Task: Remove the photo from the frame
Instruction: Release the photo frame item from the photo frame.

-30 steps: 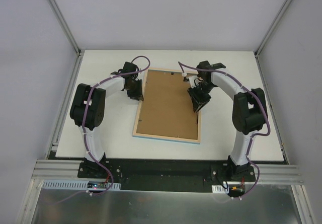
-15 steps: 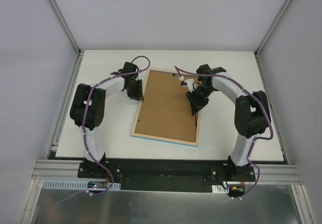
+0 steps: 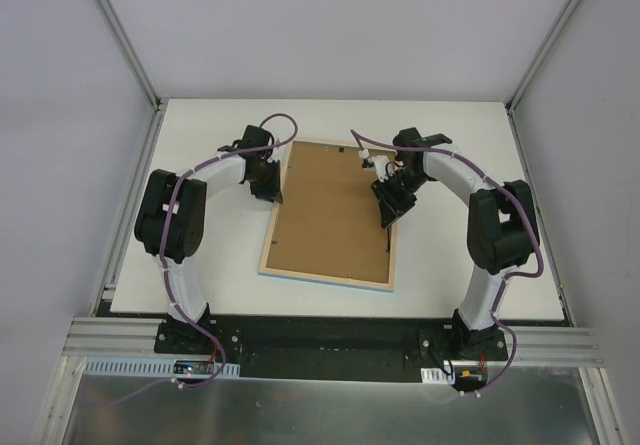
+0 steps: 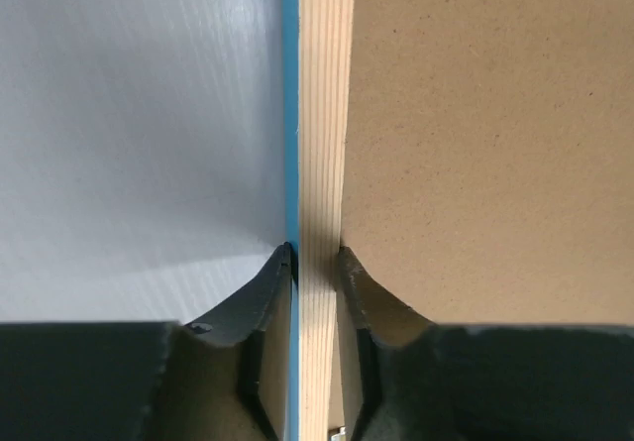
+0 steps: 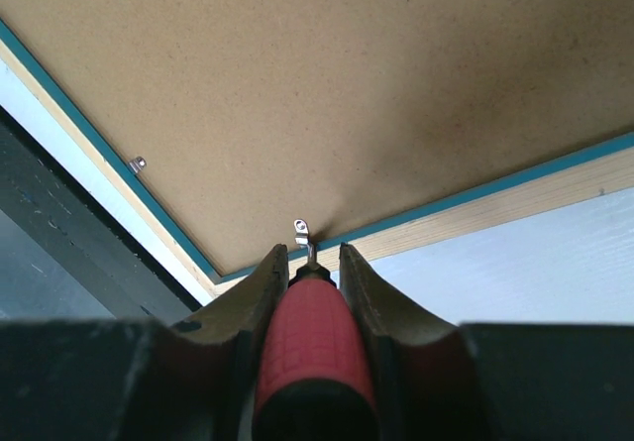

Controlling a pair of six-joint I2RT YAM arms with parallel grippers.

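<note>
The frame (image 3: 325, 278) lies face down on the white table, its pale wood rim (image 4: 319, 114) and blue edge up. A brown backing board (image 3: 330, 210) fills it and hides the photo. My left gripper (image 3: 272, 187) is shut on the frame's left rim, one finger on each side (image 4: 315, 253). My right gripper (image 3: 388, 210) sits over the frame's right side, shut on a red-handled tool (image 5: 315, 342). The tool's thin metal tip touches a small metal clip (image 5: 301, 228) at the board's edge (image 5: 308, 250).
A second metal clip (image 5: 138, 165) sits on the adjoining side of the frame. The white table (image 3: 470, 145) is boxed in by pale walls with metal rails at left, right and back. Both arm bases stand on the dark strip at the near edge.
The frame has turned slightly, its near-left corner shifting left. The right arm's elbow has barely moved, with the tool still at the frame's right edge. Both grips are unchanged.
</note>
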